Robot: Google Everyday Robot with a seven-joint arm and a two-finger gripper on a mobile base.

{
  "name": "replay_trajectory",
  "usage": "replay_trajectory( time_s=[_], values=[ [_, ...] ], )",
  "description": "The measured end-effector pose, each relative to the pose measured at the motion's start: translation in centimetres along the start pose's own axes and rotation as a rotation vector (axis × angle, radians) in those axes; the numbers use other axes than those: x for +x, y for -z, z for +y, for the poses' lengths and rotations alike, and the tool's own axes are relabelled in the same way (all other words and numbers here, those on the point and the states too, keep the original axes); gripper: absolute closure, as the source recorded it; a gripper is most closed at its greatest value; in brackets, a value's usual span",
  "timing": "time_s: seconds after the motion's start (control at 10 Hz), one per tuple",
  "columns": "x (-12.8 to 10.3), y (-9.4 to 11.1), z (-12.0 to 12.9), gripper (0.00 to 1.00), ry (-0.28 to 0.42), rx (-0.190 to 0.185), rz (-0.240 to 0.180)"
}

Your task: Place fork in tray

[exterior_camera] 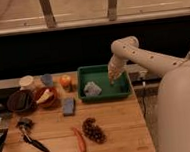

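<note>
No writing can be read on anything. Toward the counter's (118,128) near edge lie a black-handled tool (31,140), an orange stick (79,139) and a dark grape bunch (94,130). At the far edge, the green tray (121,91) holds a pale crumpled object (92,88). The gripper (112,79) hangs over the tray's right side; whether its fingers are parted cannot be told, and the fork cannot be made out.

High front view (one camera) over table (113,124)

One green tray (121,92), one gripper (112,79) over its right side, two dark bowls (20,101), one carrot (79,139), one sponge (69,106).
</note>
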Motion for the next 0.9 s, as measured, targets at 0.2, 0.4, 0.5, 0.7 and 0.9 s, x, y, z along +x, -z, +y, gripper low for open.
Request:
replay_trajectory(
  time_s=[0.2,0.4,0.5,0.7,0.9],
  values=[
    [-1.00,-0.73,-0.13,1.00,-0.011,-0.049,-0.004],
    [-1.34,-1.26,0.28,0.96,-0.013,-0.099,-0.010],
    [-1.38,-1.20,0.32,0.96,-0.012,-0.101,-0.011],
    [-1.33,-1.26,0.59,0.84,-0.009,-0.102,-0.009],
    [-1.32,-1.26,0.62,0.65,-0.009,-0.103,-0.009]
  ],
)
